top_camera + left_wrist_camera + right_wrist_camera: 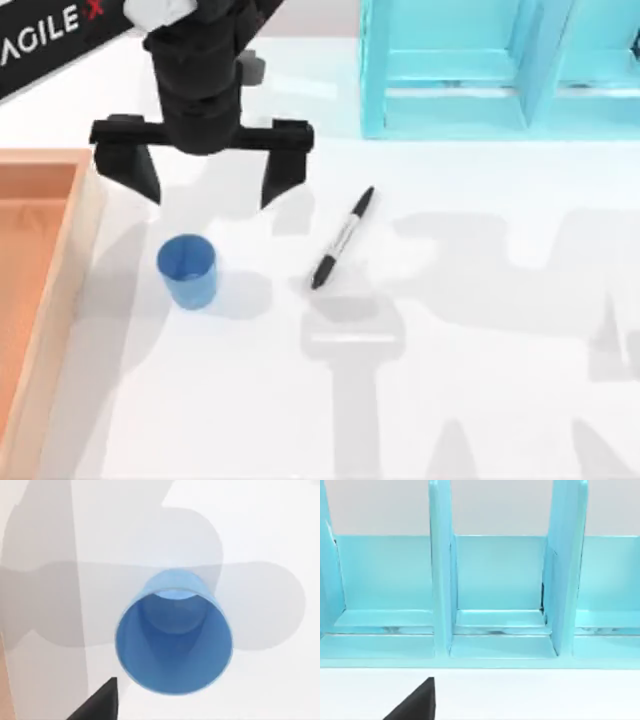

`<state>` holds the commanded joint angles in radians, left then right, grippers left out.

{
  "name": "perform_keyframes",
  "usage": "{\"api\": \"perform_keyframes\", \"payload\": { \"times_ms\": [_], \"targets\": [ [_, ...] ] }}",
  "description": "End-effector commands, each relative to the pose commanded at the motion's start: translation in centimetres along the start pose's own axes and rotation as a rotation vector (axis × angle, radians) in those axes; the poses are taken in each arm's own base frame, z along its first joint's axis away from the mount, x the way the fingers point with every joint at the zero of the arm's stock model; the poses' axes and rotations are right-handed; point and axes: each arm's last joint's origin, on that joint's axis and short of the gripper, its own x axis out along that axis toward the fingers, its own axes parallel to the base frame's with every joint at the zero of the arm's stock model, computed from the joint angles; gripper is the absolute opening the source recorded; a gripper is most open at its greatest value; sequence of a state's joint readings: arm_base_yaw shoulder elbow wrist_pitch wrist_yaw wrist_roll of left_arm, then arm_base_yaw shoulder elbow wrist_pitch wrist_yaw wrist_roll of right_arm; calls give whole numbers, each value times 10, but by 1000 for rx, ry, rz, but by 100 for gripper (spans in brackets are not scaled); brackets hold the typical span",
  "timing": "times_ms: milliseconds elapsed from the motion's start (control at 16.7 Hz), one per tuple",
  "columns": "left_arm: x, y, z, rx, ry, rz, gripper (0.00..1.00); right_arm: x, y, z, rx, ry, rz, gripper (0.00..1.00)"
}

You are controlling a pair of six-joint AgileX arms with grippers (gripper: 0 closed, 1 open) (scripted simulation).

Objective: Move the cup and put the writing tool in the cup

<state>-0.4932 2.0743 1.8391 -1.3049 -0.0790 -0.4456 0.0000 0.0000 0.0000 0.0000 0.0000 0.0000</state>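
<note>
Hovering above the white table (pixel 480 380), left gripper (pixel 205 185) has fingers spread wide, holding nothing, just on the far side of the cup (pixel 187 270). Cup stands upright near the wooden tray (pixel 40 300) at left. Writing tool (pixel 343 238) lies flat, right of cup, apart from it. Turquoise shelf (pixel 450 110) stands far right. Right gripper's state: cannot tell.

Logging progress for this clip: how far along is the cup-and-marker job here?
Nothing looks done yet. The blue cup stands upright on the white table, and the marker lies flat to its right, apart from it. In hand: the left claw hangs open just behind the cup, which the left wrist view shows from above. Left: grasping and moving the cup, then getting the marker into it.
</note>
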Motion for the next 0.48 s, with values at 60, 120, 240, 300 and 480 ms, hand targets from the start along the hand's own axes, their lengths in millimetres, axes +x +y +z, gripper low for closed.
{"api": "perform_keyframes", "payload": {
  "times_ms": [60,120,240,300,480],
  "targets": [
    [-16,1,1,-1,3,0,100,0,0,0,0,0,0,100],
    [-30,3,1,-3,6,0,100,0,0,0,0,0,0,100],
    [-56,8,-1,-9,11,-1,100,0,0,0,0,0,0,100],
    [-65,10,-3,-11,10,-2,100,0,0,0,0,0,0,100],
    [-79,14,-5,-16,8,-3,100,0,0,0,0,0,0,100]
  ]
}}
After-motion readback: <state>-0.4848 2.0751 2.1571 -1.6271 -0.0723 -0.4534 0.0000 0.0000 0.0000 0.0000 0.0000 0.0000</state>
